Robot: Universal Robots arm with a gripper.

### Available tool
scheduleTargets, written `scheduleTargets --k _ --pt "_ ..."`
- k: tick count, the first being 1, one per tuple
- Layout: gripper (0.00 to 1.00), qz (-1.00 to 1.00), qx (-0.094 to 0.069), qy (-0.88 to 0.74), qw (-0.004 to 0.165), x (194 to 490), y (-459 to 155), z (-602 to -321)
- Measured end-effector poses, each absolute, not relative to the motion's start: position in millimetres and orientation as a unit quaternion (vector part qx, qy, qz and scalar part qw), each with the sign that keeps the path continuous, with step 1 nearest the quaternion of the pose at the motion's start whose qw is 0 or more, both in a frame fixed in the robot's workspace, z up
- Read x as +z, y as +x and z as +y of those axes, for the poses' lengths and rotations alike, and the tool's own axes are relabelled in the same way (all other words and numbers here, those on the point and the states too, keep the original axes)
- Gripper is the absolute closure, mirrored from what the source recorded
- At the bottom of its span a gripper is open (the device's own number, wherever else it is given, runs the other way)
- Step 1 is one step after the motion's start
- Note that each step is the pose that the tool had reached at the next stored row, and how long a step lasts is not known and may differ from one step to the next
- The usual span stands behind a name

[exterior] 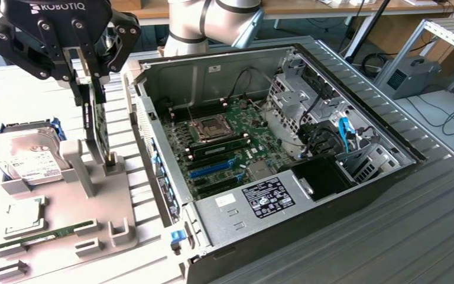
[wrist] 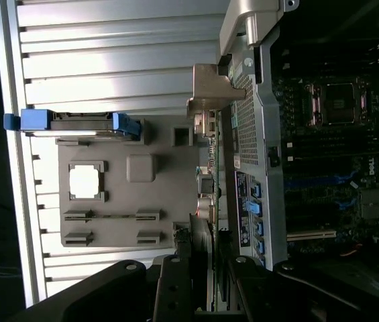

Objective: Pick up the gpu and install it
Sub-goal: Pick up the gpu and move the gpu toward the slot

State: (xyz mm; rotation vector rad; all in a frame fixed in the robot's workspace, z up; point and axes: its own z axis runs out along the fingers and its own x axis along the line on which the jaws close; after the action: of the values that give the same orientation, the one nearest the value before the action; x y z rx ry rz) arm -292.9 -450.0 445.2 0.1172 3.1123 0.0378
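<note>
hard drive (exterior: 23,155) upright in holder (exterior: 123,223) | memory stick (exterior: 44,235), probably, on its long edge | case (exterior: 211,77) open

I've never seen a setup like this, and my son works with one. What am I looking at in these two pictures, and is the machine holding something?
It is a robot arm. One picture comes from a camera standing off the arm; the other from a camera on its wrist, looking down past its own jaws. At the arm's end, the gripper has its jaws closed on the gpu, a dark card standing upright with its lower end at the grey holder. That holder also carries a hard drive and a green memory stick. Beside it, on the slatted table, lies an open computer case, its circuit board showing.
</note>
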Motion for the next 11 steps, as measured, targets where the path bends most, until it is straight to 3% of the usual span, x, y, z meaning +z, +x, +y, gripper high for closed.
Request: scheduleTargets --k 11 --pt "0.74 0.999 0.012 0.038 0.013 441.5 -292.0 -450.0"
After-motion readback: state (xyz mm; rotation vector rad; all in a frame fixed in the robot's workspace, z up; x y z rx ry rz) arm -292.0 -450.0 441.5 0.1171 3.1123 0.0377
